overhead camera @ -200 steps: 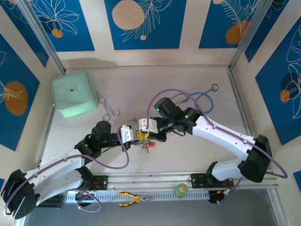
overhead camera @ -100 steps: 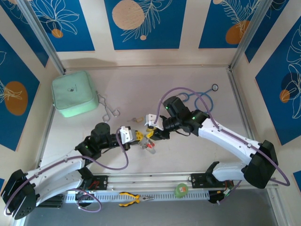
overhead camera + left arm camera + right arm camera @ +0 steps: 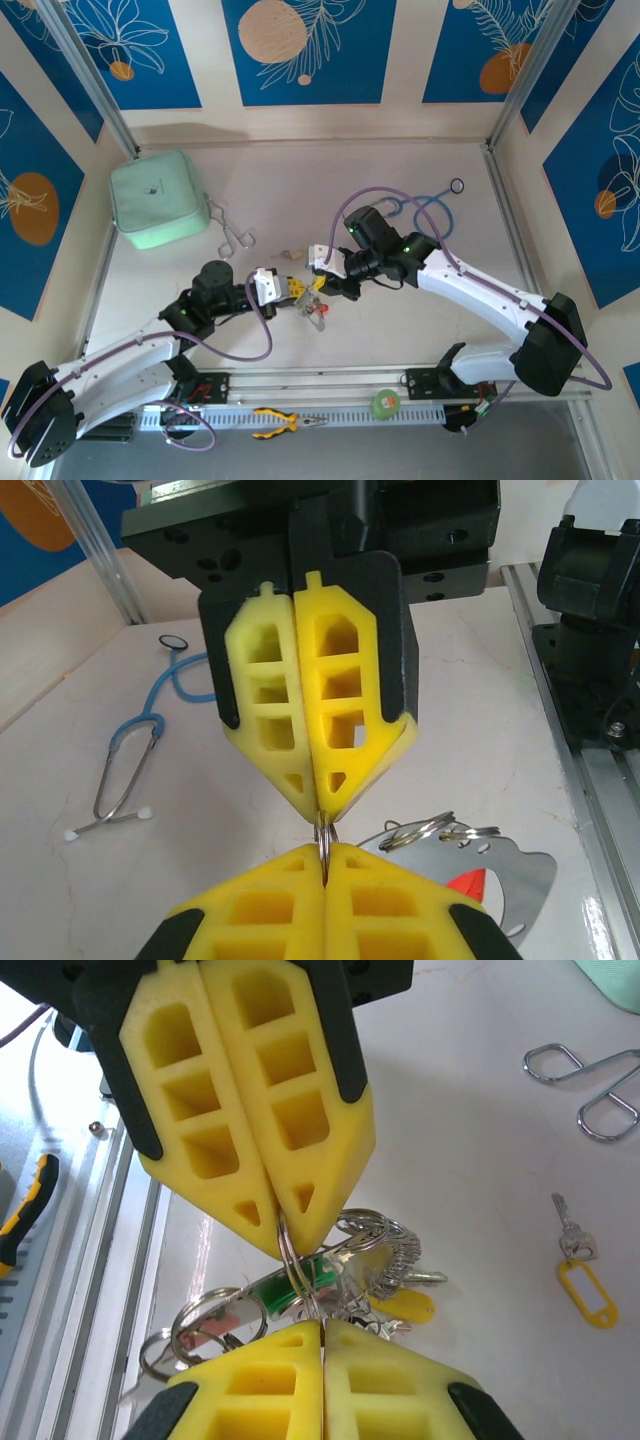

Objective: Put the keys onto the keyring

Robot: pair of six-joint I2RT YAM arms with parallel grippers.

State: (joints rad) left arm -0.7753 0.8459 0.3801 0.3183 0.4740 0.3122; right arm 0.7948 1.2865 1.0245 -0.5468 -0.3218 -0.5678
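Observation:
The keyring [image 3: 323,832] is a thin silvery ring stretched between two pairs of yellow fingers near the table's front middle. My left gripper [image 3: 325,852] [image 3: 297,291] is shut on its near side. My right gripper [image 3: 322,1325] [image 3: 318,280] is shut on the other side of the same keyring [image 3: 288,1250]. Below it hang keys [image 3: 395,1285] with green, yellow and red tags, beside more rings and a coiled chain, clear of the table [image 3: 317,312]. One loose key with a yellow tag [image 3: 578,1265] lies apart on the table [image 3: 292,254].
A mint-green pouch [image 3: 157,200] sits at the back left with metal forceps [image 3: 232,236] beside it. A blue stethoscope [image 3: 428,210] lies at the back right. Yellow-handled pliers [image 3: 285,422] and a green tape roll [image 3: 385,403] rest on the front rail.
My right gripper drew back to the right, opened, then closed on the ring opposite the left fingers. The left gripper stayed shut and the key bunch shifted slightly right.

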